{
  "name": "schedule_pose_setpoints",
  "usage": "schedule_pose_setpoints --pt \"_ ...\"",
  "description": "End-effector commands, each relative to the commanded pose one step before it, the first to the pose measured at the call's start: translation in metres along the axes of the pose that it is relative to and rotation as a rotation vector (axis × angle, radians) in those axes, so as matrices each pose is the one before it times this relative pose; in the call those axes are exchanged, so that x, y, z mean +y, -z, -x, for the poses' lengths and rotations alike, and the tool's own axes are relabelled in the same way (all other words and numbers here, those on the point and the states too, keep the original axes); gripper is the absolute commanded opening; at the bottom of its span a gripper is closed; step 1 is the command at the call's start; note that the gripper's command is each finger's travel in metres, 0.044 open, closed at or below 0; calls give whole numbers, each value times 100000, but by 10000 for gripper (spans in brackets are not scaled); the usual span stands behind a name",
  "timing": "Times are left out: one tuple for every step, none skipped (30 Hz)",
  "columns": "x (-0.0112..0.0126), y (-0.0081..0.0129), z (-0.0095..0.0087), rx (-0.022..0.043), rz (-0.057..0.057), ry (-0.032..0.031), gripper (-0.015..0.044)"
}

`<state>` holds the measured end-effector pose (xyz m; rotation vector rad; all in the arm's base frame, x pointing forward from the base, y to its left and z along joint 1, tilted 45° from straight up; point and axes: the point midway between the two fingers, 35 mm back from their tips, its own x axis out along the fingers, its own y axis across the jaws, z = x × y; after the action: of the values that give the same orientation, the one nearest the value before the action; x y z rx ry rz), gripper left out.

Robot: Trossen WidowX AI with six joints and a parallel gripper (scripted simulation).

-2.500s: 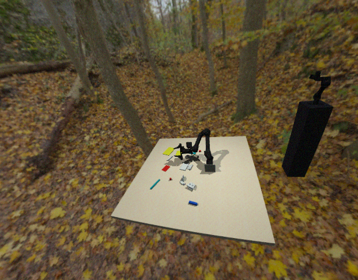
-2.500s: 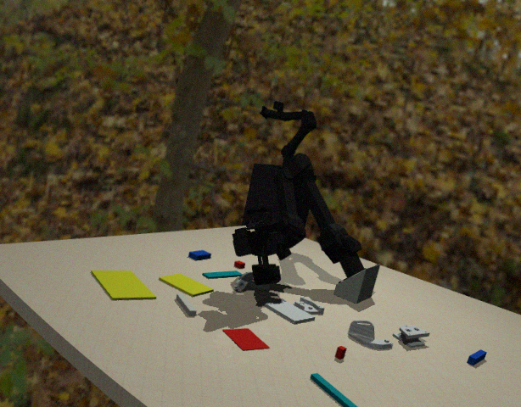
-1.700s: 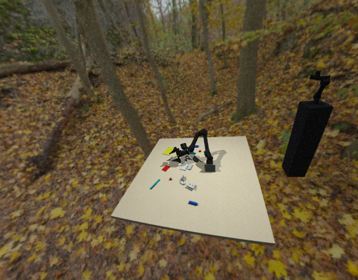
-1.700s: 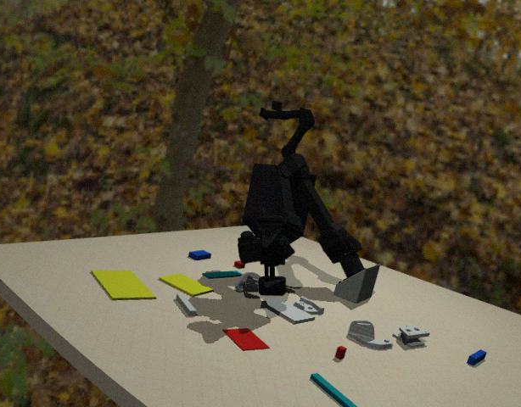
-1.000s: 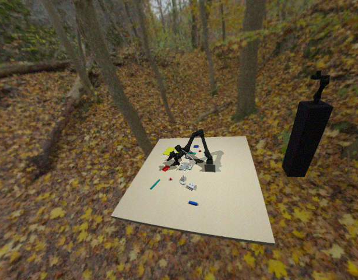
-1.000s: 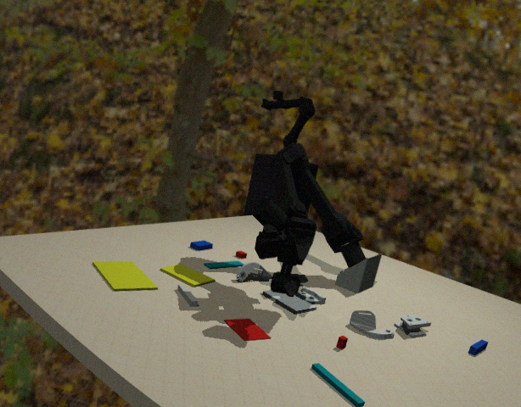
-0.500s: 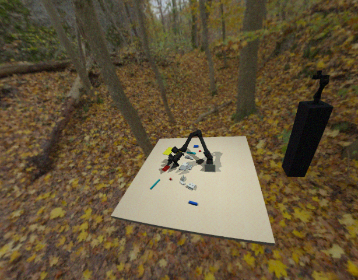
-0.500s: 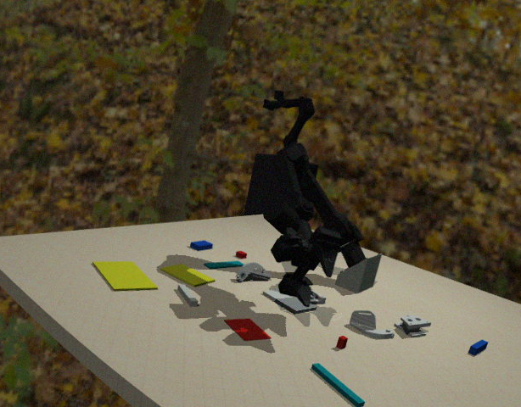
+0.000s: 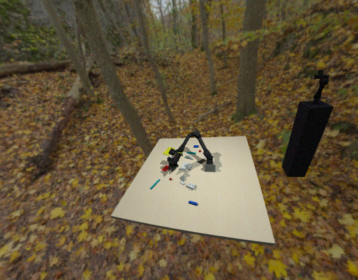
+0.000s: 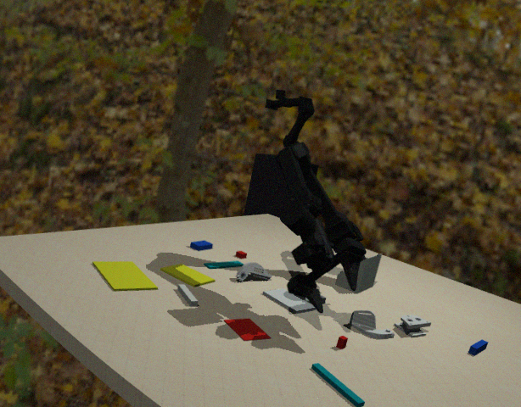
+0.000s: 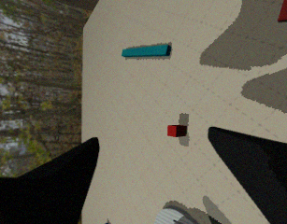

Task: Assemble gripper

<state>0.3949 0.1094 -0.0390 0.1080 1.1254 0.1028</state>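
Note:
My gripper (image 10: 337,299) (image 11: 154,137) is open and empty, its fingers spread wide above the tabletop. One grey curved jaw (image 9: 182,181) (image 10: 366,325) (image 11: 170,217) lies in front of it, cut off at the wrist view's lower edge. The other grey jaw (image 9: 189,157) (image 10: 253,272) lies farther back. A light flat plate (image 9: 183,166) (image 10: 287,299) lies between the jaws, with a smaller grey piece (image 9: 189,166) beside it, mostly behind a finger in the exterior view. A grey two-layered piece with round marks (image 9: 191,185) (image 10: 413,321) stands beside the nearer jaw. I cannot tell which is base or housing.
A red cube (image 9: 170,178) (image 10: 341,342) (image 11: 174,131), a teal bar (image 9: 155,184) (image 10: 337,384) (image 11: 146,50), a blue block (image 9: 193,203) (image 10: 478,347), a red sheet (image 10: 248,329), yellow sheets (image 10: 125,275) and a pale bar (image 10: 187,294) lie around the parts.

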Motion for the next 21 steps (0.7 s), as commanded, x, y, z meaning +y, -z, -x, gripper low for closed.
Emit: schedule_pose_setpoints --pt "314 615 -446 4073 6471 3020 440" --pt "127 191 -116 1256 1892 739 440" --pt "129 188 -113 1259 1905 730 440" --pt "132 185 -110 1262 1919 722 440" --pt "135 182 -107 1265 1932 714 440" --pt "137 178 -104 1267 1945 706 440" --pt "150 204 -110 1362 1915 704 440" --pt "152 201 -107 1364 1930 698 440" --pt "154 197 -104 1365 1943 691 440" --pt "157 194 -100 1366 1957 684 440" --pt "159 190 -97 1367 1970 677 440" --pt "161 186 -94 1368 1983 670 440" --pt "163 183 -90 1369 1996 664 440" --pt "164 179 -87 1370 2009 657 440" --pt "166 175 -84 1371 2022 651 440" --pt "168 171 -80 1372 2034 645 440" --pt "169 168 -77 1372 2046 639 440" --pt "170 164 -74 1373 2058 633 440" --pt "171 160 -70 1372 2070 627 440" --pt "171 154 -66 1366 2085 621 440" --pt "170 147 -61 1354 2101 615 440"
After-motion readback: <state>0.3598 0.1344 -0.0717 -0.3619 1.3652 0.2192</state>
